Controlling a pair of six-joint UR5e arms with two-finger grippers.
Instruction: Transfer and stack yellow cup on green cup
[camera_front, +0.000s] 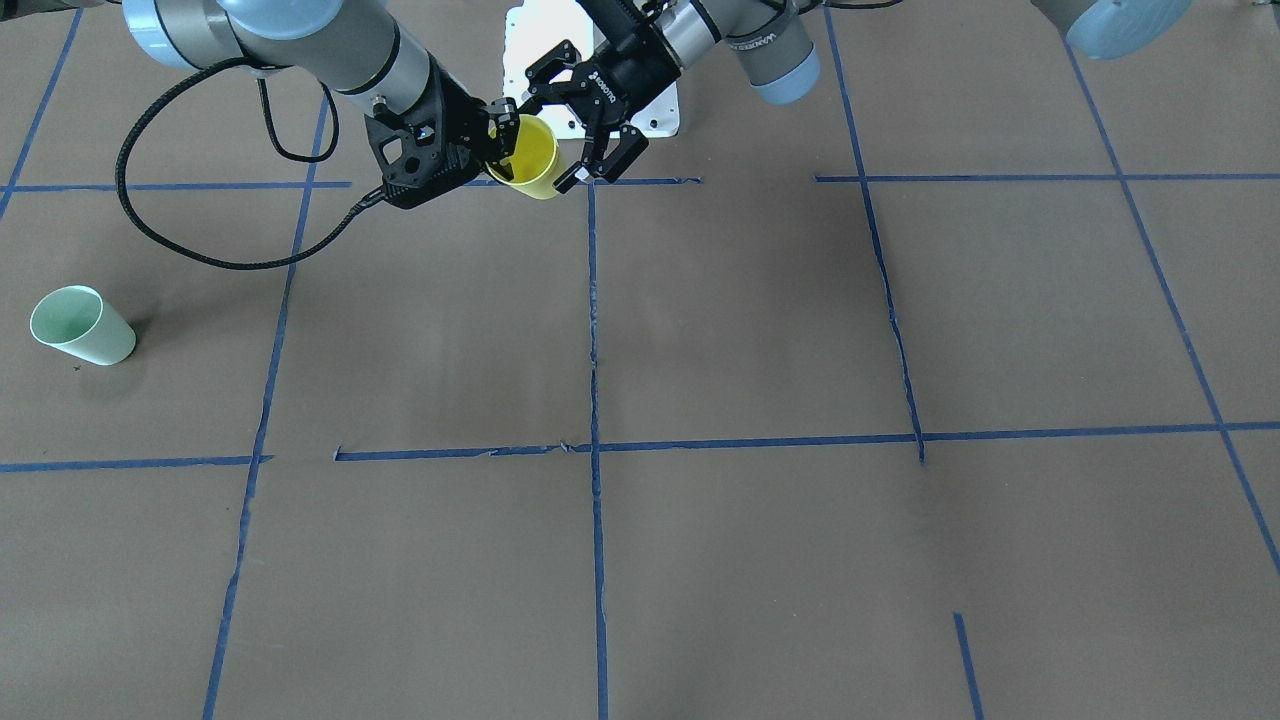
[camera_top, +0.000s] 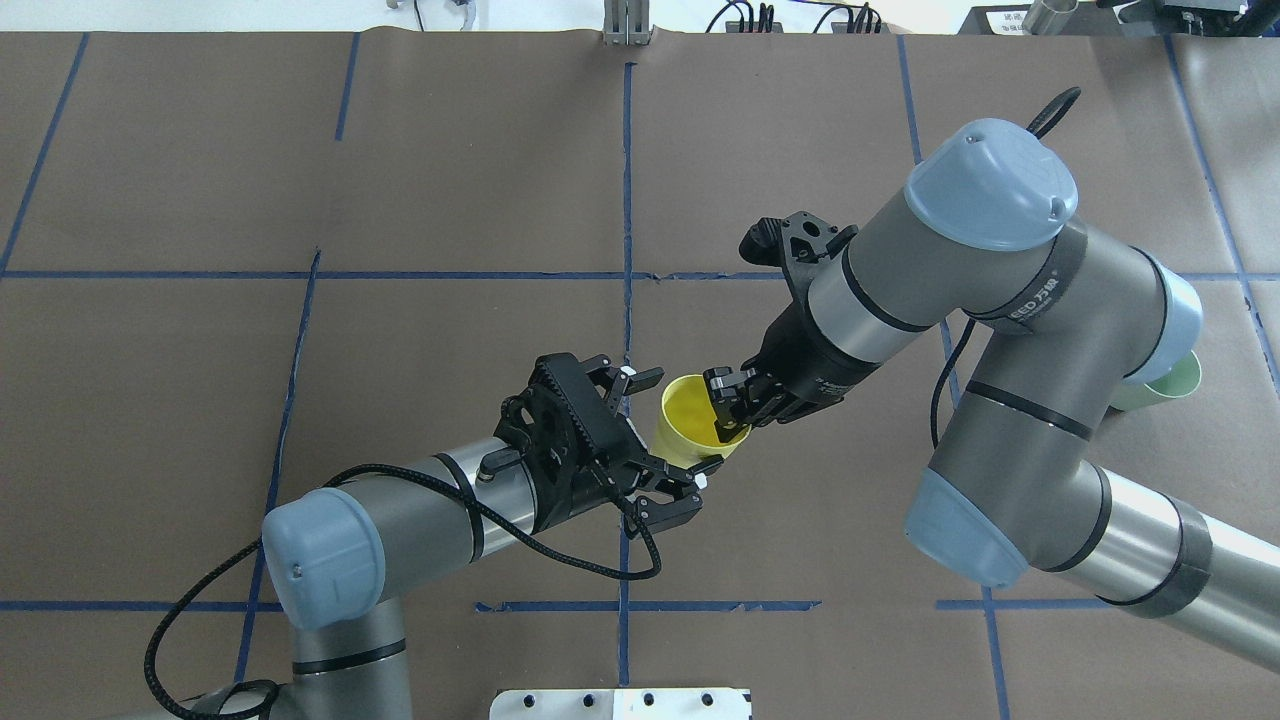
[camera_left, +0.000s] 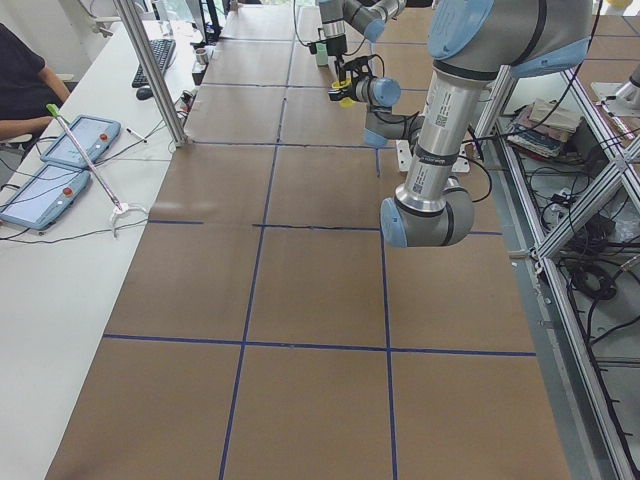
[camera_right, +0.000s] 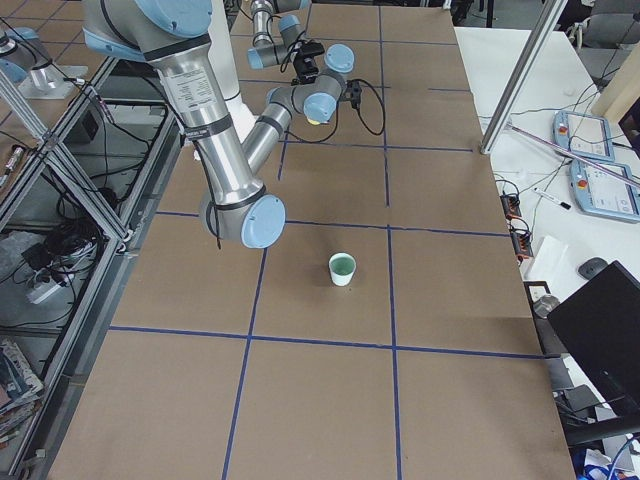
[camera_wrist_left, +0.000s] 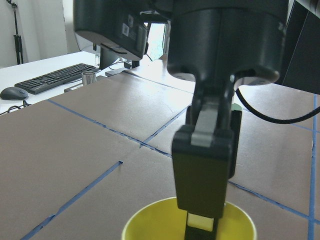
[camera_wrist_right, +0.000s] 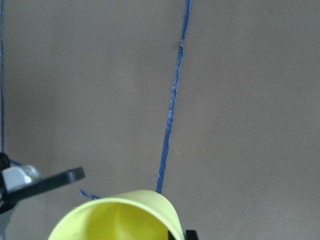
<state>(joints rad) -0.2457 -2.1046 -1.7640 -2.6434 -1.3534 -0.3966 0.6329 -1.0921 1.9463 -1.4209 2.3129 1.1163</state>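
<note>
The yellow cup (camera_front: 532, 156) hangs in the air over the table's middle, tilted, between both grippers; it also shows in the overhead view (camera_top: 684, 422). My right gripper (camera_top: 728, 410) is shut on its rim, one finger inside the cup. My left gripper (camera_top: 668, 444) is open, its fingers (camera_top: 648, 379) spread on either side of the cup's body. In the left wrist view the right gripper's finger (camera_wrist_left: 200, 165) dips into the cup (camera_wrist_left: 145, 222). The green cup (camera_front: 80, 325) stands upright on the table on my right side, partly hidden behind my right arm in the overhead view (camera_top: 1170, 385).
Brown table (camera_front: 760, 320) is crossed by blue tape lines. A white mounting plate (camera_front: 655, 110) lies at the robot's base. A black cable (camera_front: 180, 250) loops off my right wrist. A side bench with tablets (camera_left: 60, 150) runs along the operators' edge.
</note>
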